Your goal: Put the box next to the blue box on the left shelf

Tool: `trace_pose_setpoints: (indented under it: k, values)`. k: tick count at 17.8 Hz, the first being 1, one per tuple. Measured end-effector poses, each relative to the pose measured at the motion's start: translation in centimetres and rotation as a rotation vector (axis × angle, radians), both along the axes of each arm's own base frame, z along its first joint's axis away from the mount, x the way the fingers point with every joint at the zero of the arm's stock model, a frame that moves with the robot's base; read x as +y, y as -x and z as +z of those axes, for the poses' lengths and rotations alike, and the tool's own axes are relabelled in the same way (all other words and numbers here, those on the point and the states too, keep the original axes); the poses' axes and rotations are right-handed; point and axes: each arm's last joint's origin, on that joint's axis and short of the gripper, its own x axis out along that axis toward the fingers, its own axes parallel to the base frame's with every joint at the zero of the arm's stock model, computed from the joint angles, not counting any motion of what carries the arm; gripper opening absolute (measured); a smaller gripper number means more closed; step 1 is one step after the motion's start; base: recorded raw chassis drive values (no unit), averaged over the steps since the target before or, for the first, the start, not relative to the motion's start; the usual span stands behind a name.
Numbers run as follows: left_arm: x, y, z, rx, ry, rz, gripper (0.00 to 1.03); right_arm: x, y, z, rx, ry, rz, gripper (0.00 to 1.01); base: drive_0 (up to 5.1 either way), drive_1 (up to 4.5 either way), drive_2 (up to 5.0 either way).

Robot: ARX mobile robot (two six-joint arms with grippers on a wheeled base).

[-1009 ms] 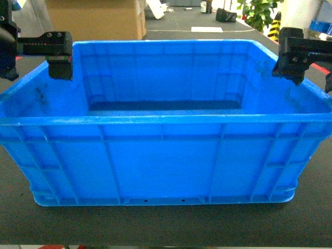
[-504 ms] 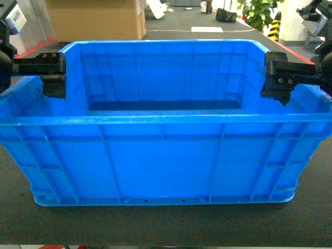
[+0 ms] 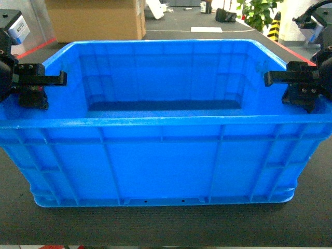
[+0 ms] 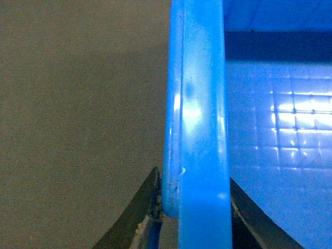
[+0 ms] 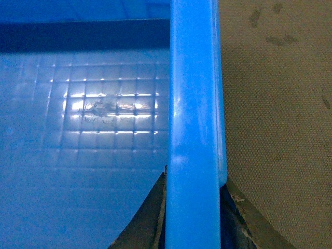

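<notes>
The box (image 3: 161,161), a big bright blue ribbed crate, stands empty on the dark table and fills most of the head view. My left gripper (image 3: 44,88) straddles its left rim and my right gripper (image 3: 288,87) straddles its right rim. In the left wrist view the rim (image 4: 199,104) runs between the fingers (image 4: 145,207), which press on both sides; the left gripper (image 4: 194,192) is shut on it. The right wrist view shows the same: the rim (image 5: 194,104) is pinched in the right gripper (image 5: 193,192). The left shelf and the other blue box are out of view.
The table top is a dark woven mat (image 3: 166,223). Behind the crate stand a large cardboard box (image 3: 96,18), a white sheet (image 3: 206,29), black items (image 3: 225,14) and a green plant (image 3: 258,13) at the back right.
Both grippers have come down and moved outward from above the crate's back corners onto its left and right rims. The crate has stayed where it was.
</notes>
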Motion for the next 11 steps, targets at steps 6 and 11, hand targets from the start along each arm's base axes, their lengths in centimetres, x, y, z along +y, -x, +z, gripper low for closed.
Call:
trace_pose_setpoints:
  k: [6, 11]
  values:
    - [-0.6, 1.6, 1.1, -0.083, 0.026, 0.011, 0.2, 0.6, 1.2, 1.8, -0.073, 0.011, -0.016, 0.18, 0.0, 0.0, 0.0]
    - [-0.8, 3.4, 7.9, -0.385, 0.016, 0.019, 0.2, 1.2, 3.4, 7.7, -0.295, -0.009, -0.027, 0.17, 0.0, 0.0, 0.0]
